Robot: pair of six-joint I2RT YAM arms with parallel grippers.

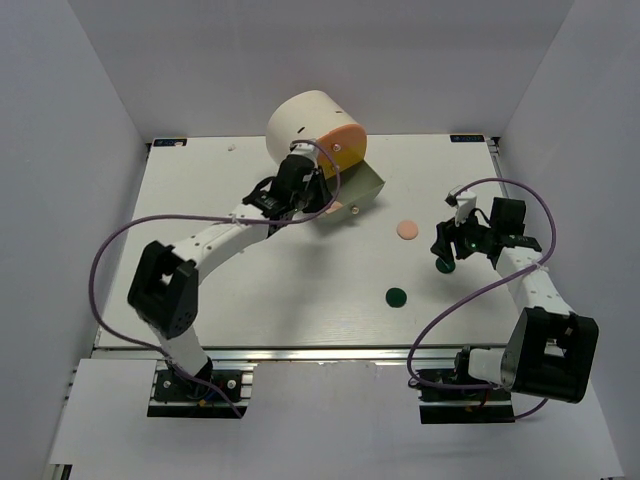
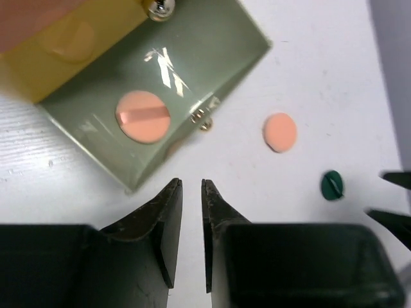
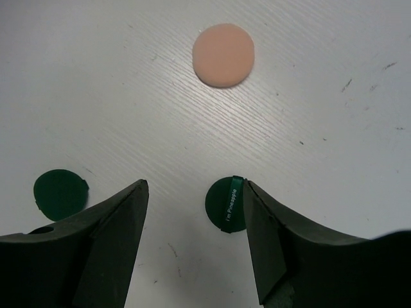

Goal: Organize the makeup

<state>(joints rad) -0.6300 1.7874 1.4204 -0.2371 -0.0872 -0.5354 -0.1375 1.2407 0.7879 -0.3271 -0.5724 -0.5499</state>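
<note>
Right gripper [image 3: 194,185] spread wide over a green disc [image 3: 226,204] on the table; peach disc [image 3: 223,55] ahead on open table [image 3: 334,128]. Left gripper [image 2: 191,183] barely parted, empty, near the drawer [image 2: 225,58] edge; second peach disc [image 2: 144,116] inside.

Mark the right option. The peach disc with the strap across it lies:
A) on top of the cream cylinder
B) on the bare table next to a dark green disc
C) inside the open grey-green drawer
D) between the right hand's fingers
C: the left wrist view shows the strapped peach disc lying on the floor of the open grey-green drawer, while only a plain peach disc sits out on the table.
</note>
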